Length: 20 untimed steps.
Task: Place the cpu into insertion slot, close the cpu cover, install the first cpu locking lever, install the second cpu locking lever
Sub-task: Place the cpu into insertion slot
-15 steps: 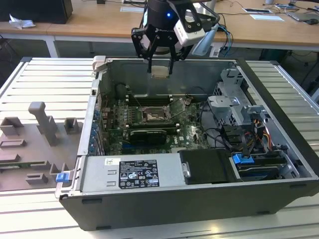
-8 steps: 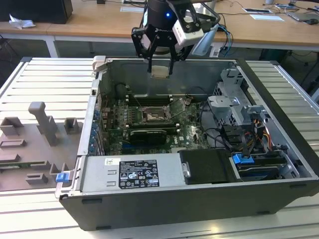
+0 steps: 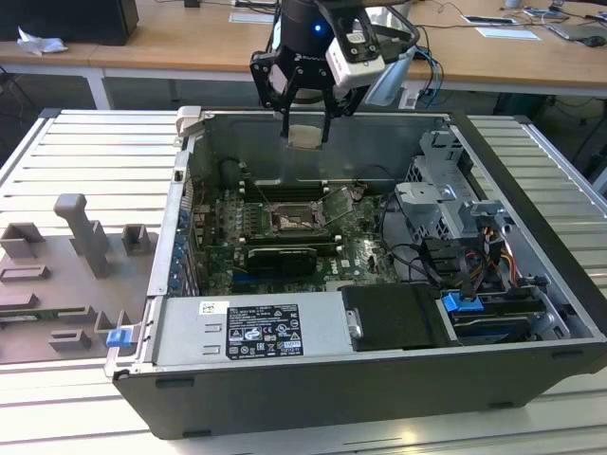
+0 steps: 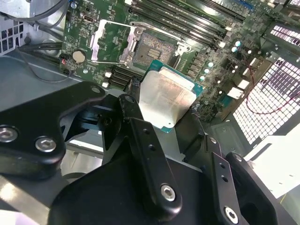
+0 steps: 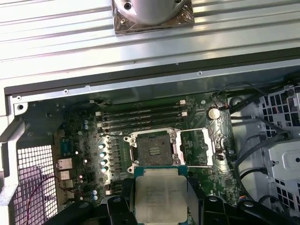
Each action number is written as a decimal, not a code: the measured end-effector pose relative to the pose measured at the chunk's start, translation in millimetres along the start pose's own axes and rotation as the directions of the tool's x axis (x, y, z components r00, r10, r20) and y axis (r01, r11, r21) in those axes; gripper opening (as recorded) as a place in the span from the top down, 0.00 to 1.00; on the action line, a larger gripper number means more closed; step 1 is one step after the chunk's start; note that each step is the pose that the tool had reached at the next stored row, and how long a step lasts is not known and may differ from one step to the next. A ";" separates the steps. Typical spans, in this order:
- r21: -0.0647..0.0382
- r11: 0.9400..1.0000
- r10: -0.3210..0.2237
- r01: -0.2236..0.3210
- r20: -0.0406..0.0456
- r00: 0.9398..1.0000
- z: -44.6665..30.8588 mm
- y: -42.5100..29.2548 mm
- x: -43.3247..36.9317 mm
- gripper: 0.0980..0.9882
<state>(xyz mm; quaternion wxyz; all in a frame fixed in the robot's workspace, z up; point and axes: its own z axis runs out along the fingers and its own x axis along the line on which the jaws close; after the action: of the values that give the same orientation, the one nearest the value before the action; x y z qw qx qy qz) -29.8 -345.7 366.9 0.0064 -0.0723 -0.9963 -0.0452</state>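
Closest to you in the second wrist view are the black links of the hand (image 4: 165, 101), its fingers drawn in against opposite edges of the cpu (image 4: 164, 96) and gripping it. The cpu is a flat square chip: a pale silver lid, smudged and dull, sitting on a teal-green board whose rim shows along two sides. In the exterior view you hold it in the air, roughly level, well above the motherboard and near the rear wall of the open computer case (image 3: 285, 389). The insertion slot (image 5: 153, 151) lies uncovered below, a dark square frame with a pale centre, apart from the chip. The cpu cover (image 5: 202, 147) is swung open beside the slot, so the room straight above the slot is free. The long black memory slots (image 5: 140, 117) run close along another side of it. A drive cage (image 3: 446, 190) and loose cables (image 3: 417, 256) crowd the exterior view's right, and the case rests on a ribbed metal bench (image 3: 531, 417).
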 end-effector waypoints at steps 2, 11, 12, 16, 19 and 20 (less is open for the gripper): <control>0.000 1.000 0.008 -0.008 0.001 1.000 0.0 0.0 0.0 0.50; 0.005 0.998 0.060 -0.060 0.007 0.998 1.6 -0.2 0.0 0.50; 0.010 0.998 0.061 -0.061 0.008 0.998 2.1 -0.2 0.0 0.50; 0.020 0.998 0.061 -0.061 0.011 0.998 4.4 -0.4 -0.1 0.50; 0.020 0.996 0.084 -0.084 0.013 0.996 4.6 -0.4 -0.1 0.50; 0.019 0.995 0.094 -0.095 0.014 0.995 4.6 -0.4 -0.1 0.50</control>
<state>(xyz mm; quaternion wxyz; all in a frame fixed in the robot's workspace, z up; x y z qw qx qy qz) -29.8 -345.7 362.3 0.0030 -0.1195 -0.9922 -0.0344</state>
